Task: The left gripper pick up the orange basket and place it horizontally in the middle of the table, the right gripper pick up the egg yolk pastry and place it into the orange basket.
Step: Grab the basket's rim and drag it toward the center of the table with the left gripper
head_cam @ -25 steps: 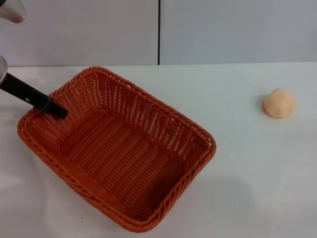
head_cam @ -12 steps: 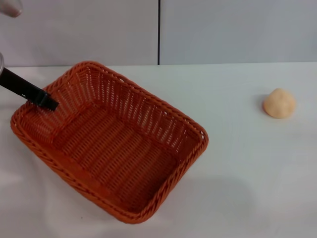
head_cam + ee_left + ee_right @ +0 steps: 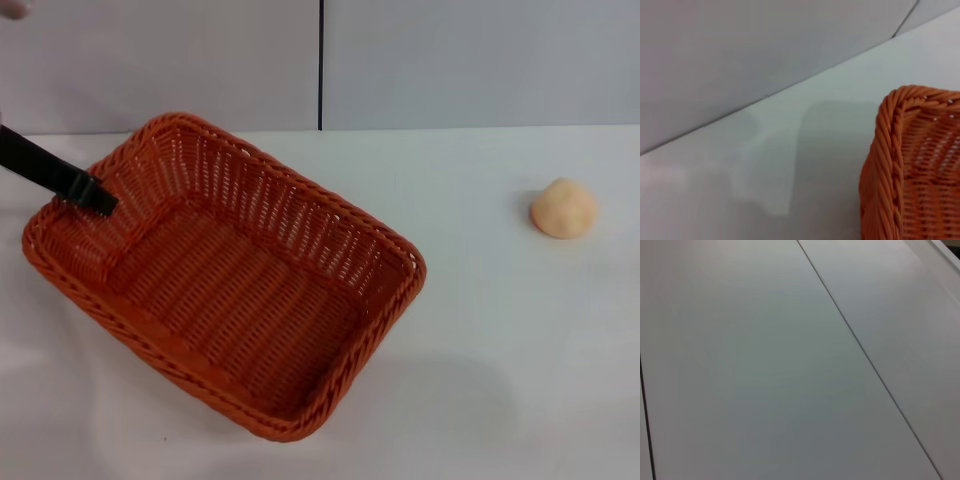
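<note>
My left claw (image 3: 100,203) is clamped on the far-left rim of the orange basket (image 3: 230,280), which sits skewed on the bench (image 3: 500,350). I'd rotate it slowly to square and centre. Egg yolk pastry (image 3: 564,208) waits well right.

Bare table (image 3: 480,330) between basket (image 3: 225,275), pastry (image 3: 564,208).

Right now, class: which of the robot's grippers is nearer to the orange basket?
Left. The left gripper is at the orange basket, its tip over the rim of the far left corner. The right gripper shows in no view.
</note>
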Robot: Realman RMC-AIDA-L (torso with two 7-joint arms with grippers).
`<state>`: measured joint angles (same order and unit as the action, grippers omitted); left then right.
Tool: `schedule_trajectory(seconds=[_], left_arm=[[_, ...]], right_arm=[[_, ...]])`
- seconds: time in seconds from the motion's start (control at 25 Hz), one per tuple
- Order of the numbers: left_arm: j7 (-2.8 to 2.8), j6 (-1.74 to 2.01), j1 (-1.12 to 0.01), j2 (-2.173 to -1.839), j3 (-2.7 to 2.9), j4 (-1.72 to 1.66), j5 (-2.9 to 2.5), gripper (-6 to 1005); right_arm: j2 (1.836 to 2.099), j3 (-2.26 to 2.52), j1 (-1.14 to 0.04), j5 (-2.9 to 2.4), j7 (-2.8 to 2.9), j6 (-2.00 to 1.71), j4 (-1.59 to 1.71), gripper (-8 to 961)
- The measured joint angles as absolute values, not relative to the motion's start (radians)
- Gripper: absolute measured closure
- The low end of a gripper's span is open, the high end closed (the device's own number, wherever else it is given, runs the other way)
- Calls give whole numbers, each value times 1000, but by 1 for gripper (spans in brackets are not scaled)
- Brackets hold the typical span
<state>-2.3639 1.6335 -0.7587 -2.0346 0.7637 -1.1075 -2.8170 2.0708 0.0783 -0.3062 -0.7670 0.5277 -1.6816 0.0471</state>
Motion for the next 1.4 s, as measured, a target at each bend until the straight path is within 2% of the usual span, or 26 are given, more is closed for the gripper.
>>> schedule_trajectory(seconds=[0.2,0.48,0.84,1.04,1.16,1.4], left_arm=[[-2408,1676,-777,-2022,637,-1111,-2816,835],[-2508,1756,-740,-1962,488,-1135,-2751,837],[-2561,1845,-635,-1944,470,-1169,-2579,836],[-2594,1847,-567,-1946,461,-1172,-2482,836],[-2601,1836,-542,-1970,467,-1174,-2463,836],[-2604,1805,-517,-1992,473,-1181,-2467,835]], right_arm=[[2071,80,-307,-767,528,-1673,48,310],[2070,80,-306,-767,528,-1660,60,312],[2069,81,-314,-767,528,-1644,69,315],[2069,84,-326,-767,528,-1623,79,317],[2069,86,-337,-768,528,-1603,88,318],[2069,86,-340,-768,528,-1596,88,320]])
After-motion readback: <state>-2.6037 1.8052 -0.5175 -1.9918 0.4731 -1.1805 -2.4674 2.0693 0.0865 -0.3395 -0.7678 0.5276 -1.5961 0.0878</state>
